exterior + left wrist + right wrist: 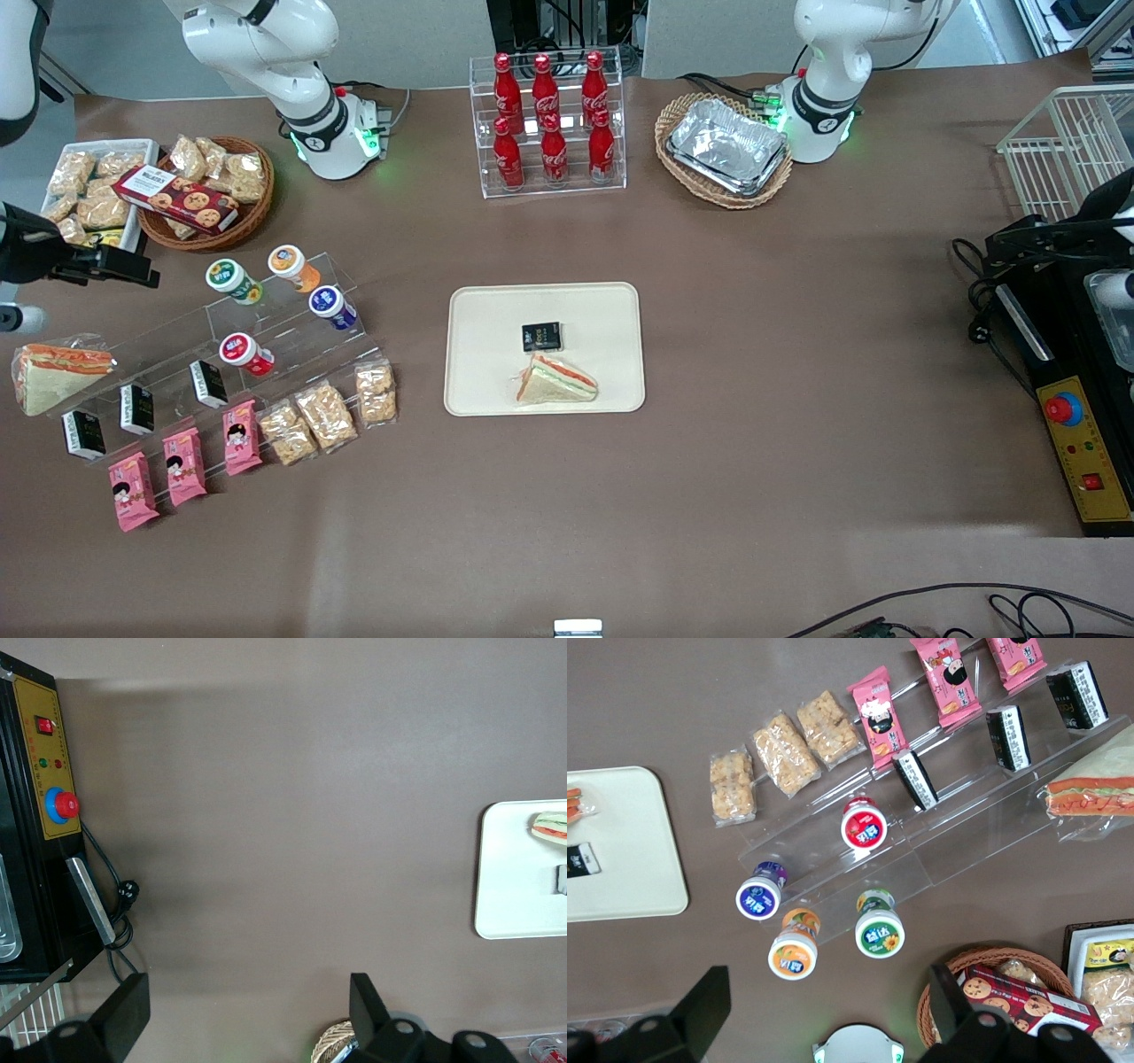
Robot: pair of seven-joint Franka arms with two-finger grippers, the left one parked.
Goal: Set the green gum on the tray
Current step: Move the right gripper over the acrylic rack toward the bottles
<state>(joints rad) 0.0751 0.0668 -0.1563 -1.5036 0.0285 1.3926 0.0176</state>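
The green gum [232, 279] [880, 930] lies on the top step of a clear acrylic stand [292, 328], its green-and-white lid facing up, beside an orange-lidded bottle [292, 266]. The cream tray [602, 310] [620, 842] [514, 886] rests at the table's middle and carries a black packet [541, 337] and a wrapped sandwich [556, 379]. My gripper [124, 264] [828, 1010] hovers high toward the working arm's end of the table, beside the stand and apart from the gum. It is open, its fingers [700, 1001] spread wide with nothing between them.
Blue-lidded [332, 306] and red-lidded [244, 352] bottles sit on lower steps, with black packets, pink snack bags and cereal bars nearer the camera. A wicker basket [208, 190] of snacks is close to the gripper. A cola rack [549, 124] and foil trays [726, 146] stand farther off.
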